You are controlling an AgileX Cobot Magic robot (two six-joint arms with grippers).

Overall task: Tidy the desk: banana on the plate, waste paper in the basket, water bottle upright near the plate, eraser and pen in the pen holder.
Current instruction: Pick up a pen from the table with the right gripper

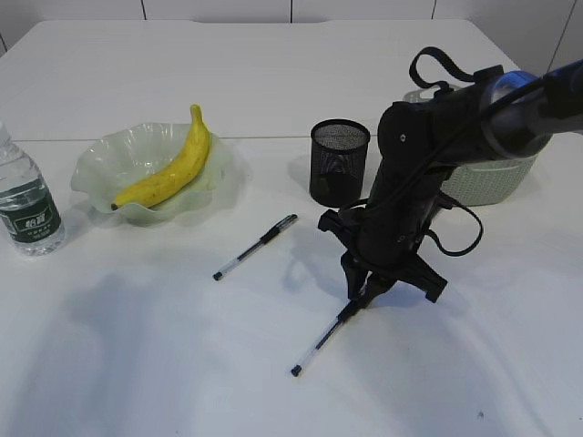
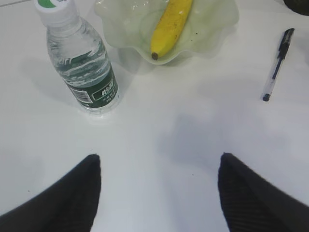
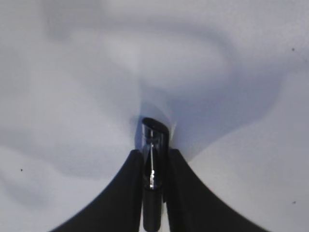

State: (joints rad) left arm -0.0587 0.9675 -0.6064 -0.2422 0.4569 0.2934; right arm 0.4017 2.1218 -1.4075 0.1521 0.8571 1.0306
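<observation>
Pen (image 1: 321,339) is clamped at its cap end in R gripper (image 1: 362,299), tip low by desk. Lift clear, swing over holder (image 1: 339,162), drop tip-down. L gripper (image 2: 159,166) wide, idle.

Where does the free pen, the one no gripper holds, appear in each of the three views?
Exterior: free pen lies centre, before the pen holder.
Left wrist: free pen at right edge.
Right wrist: absent; only the gripped pen shows.
Shared landmark: banana on plate.
</observation>
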